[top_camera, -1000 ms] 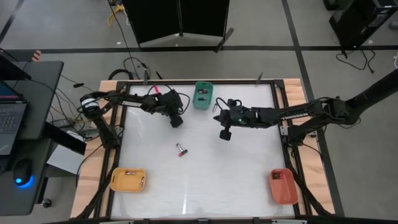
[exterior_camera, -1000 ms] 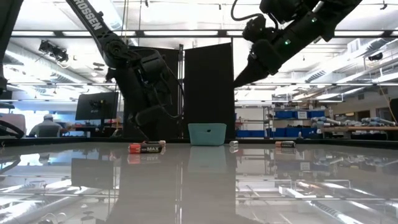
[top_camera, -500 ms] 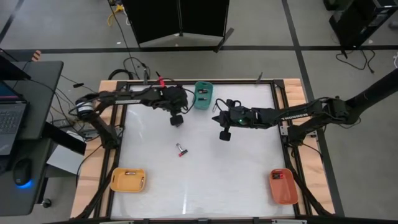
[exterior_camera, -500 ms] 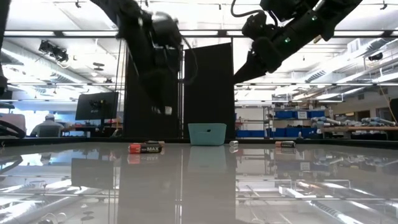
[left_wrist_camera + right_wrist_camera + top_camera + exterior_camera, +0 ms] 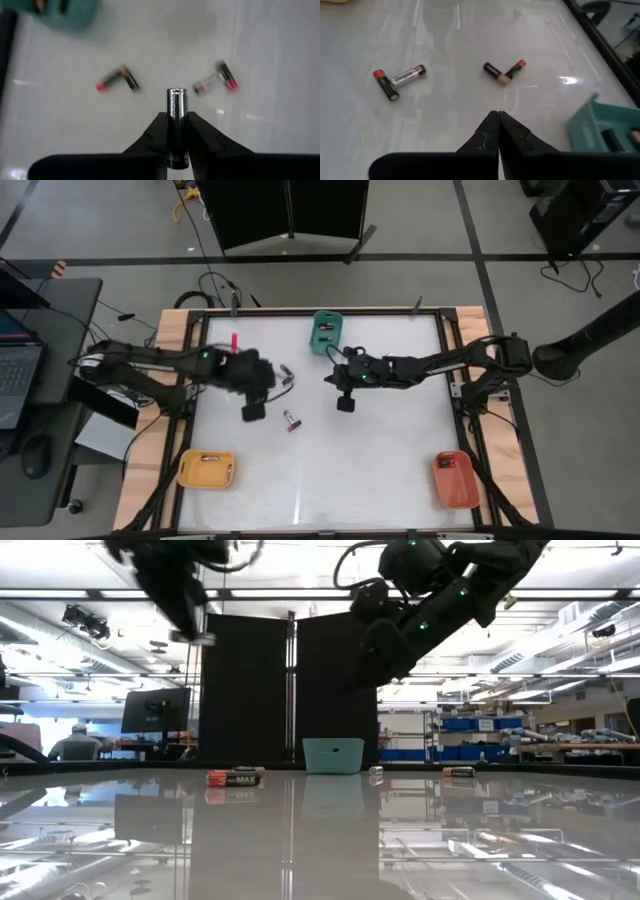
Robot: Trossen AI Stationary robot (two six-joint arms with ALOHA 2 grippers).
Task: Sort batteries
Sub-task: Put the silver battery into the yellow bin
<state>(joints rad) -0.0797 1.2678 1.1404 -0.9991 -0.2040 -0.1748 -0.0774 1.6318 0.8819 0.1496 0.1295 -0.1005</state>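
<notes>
Battery (image 5: 176, 107) stands lengthwise out of the left gripper's (image 5: 176, 131) pinching fingers, while the right gripper (image 5: 498, 131), fingers pressed together and empty, faces loose batteries (image 5: 504, 72) ahead on the counter (image 5: 380, 460).

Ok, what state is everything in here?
Left end effector: shut on battery.
Right end effector: shut, empty.
Loose batteries: lying flat, in two pairs.
Teal tray: has contents.
Yellow tray: has contents.
Orange tray: has contents.
</notes>
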